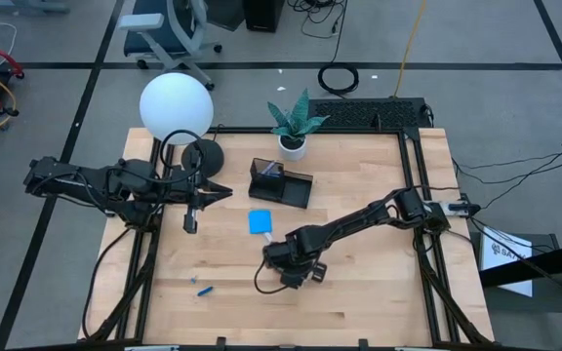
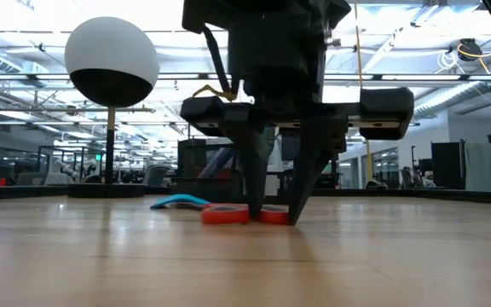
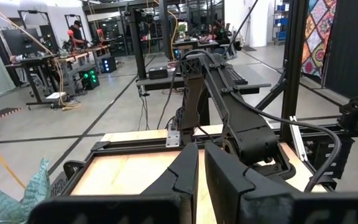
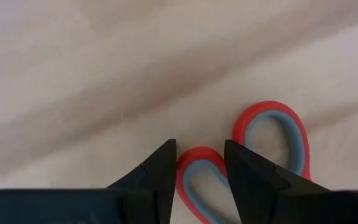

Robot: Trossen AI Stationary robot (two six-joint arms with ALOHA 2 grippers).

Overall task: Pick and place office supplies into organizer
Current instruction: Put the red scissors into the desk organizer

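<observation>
While the left claw (image 1: 191, 222) hangs above the tabletop (image 1: 379, 292) near the black lamp base (image 1: 204, 155), fingers pressed together and empty, the right claw (image 2: 271, 213) stands tip-down on the wood at the red-handled scissors (image 2: 244, 213). Its fingers (image 4: 156, 177) straddle the smaller handle loop, one on each side; whether they already pinch it I cannot tell. Blue note pad (image 1: 260, 222) lies flat between the scissors and the black organizer (image 1: 281, 183). Two small blue pieces lie apart, toward the front-left.
</observation>
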